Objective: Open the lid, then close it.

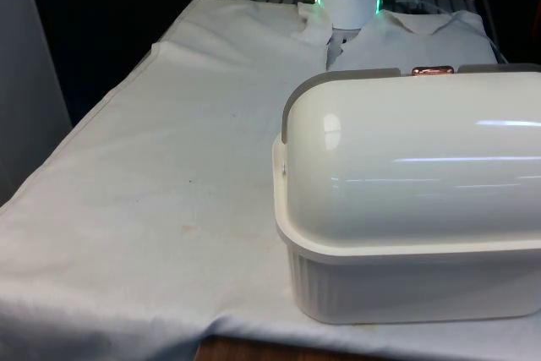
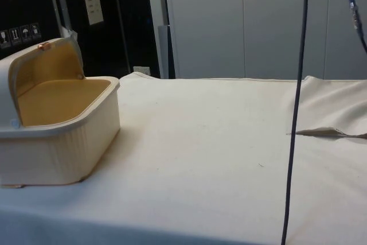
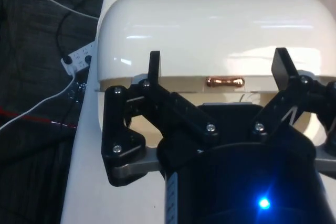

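Note:
A cream bread box [image 1: 406, 276] stands near the table's front edge on the front view's right, with its back to that camera. Its domed lid [image 1: 414, 158] is rolled back, so the box's yellowish inside [image 2: 57, 98] lies uncovered in the side view. A small copper handle [image 1: 432, 70] sits on the lid's edge at the top of the box [image 2: 42, 46]. In the wrist view my gripper [image 3: 218, 61] is open, its fingers [image 3: 154, 64] spread wide with nothing between them. It hangs a short way off the copper handle [image 3: 224, 82], roughly centred on it.
The white cloth [image 1: 169, 175] covers the table, with a raised fold [image 2: 332, 113] on the side view's right. A black cable [image 2: 295, 107] hangs down in front of the side camera. Cables and a power strip [image 3: 79, 61] lie on the floor beside the table.

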Robot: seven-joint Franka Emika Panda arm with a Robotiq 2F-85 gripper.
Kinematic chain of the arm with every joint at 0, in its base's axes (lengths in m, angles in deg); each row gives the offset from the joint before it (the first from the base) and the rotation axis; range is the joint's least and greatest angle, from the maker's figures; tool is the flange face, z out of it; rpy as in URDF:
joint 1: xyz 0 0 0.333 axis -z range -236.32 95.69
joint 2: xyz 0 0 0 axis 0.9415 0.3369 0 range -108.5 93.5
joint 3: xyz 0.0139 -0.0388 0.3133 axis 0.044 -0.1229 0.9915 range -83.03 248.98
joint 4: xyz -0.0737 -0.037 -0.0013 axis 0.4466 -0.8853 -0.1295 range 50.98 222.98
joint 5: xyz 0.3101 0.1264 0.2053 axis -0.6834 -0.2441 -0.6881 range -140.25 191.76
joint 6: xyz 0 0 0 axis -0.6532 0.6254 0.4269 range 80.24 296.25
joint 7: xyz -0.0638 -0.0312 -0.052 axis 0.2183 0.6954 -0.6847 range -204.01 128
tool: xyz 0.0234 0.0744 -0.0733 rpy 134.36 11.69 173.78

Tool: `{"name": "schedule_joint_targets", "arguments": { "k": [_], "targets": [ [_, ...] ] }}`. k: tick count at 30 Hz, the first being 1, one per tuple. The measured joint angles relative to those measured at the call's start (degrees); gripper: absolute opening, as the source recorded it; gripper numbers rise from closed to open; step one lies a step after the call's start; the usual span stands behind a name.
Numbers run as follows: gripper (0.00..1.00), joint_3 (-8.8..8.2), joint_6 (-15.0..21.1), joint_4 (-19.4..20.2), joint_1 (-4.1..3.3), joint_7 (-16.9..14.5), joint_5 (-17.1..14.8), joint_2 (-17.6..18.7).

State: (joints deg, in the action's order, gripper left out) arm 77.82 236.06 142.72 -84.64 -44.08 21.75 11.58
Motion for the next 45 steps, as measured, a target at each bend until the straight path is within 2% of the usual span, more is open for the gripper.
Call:
{"name": "schedule_joint_targets", "arguments": {
  "k": [19,30,31,32,36,38,39,40,45],
  "targets": [
    [1.0,-0.8,2.2,-2.5,0.63,0.0,0.0,4.5],
    [0.99,-0.74,2.6,-2.6,0.57,0.0,0.0,4.7],
    [0.96,-0.74,2.6,-2.6,0.57,0.0,0.0,4.8],
    [0.86,-0.74,2.7,-2.7,0.57,0.0,0.0,4.9],
    [0.64,-0.74,2.8,-2.8,0.52,0.1,0.0,5.0],
    [0.56,-0.74,2.8,-2.8,0.52,0.1,0.0,5.0],
    [0.56,-0.74,2.8,-2.8,0.52,0.1,0.0,5.0],
    [0.46,-0.74,2.8,-2.8,0.52,0.1,0.0,5.0],
    [0.21,-0.74,2.8,-2.9,0.52,0.1,0.0,5.1]
  ]
}}
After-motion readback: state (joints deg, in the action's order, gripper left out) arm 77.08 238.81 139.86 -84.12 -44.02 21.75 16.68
